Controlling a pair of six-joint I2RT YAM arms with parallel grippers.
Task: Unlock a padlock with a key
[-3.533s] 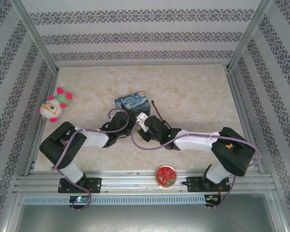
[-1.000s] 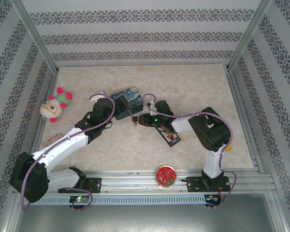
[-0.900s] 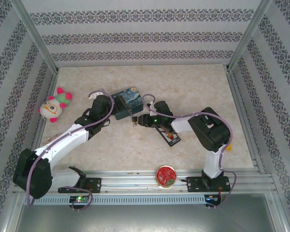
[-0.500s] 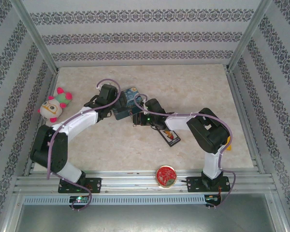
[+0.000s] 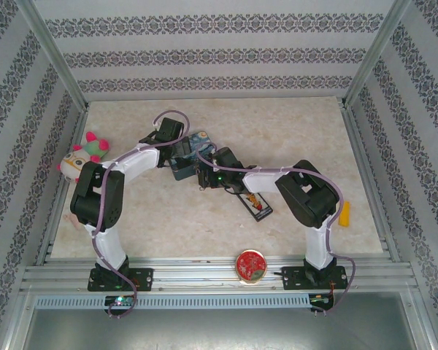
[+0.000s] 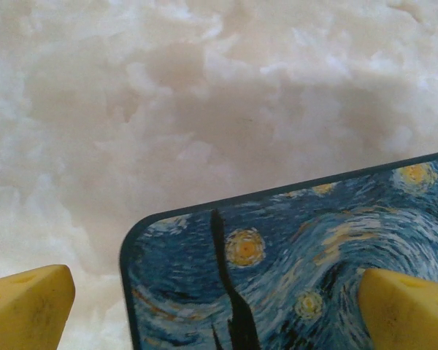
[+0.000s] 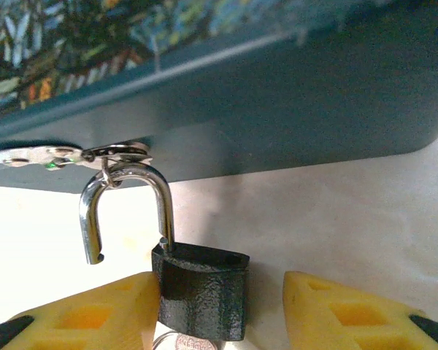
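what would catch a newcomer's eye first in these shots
The padlock, close up in the right wrist view: its shackle stands open, one leg free, hanging off the side of the blue starry-night tin, with the yellow fingers of the right gripper either side. From above, a pink-and-green plush toy lies at the left edge.

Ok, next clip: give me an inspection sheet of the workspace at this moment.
Surface: marbled table, nothing spilled.
Job's things: padlock hangs from the blue tin's latch, shackle open; silver metal under its body, possibly the key.
Clutter: plush toy, round red tin, black labelled pack, orange object.
Tools: left tool open above the blue tin's corner; right tool open, straddling the padlock body.
Cables: purple cables looped along both arms.
Surroundings: patterned walls, metal frame rail.
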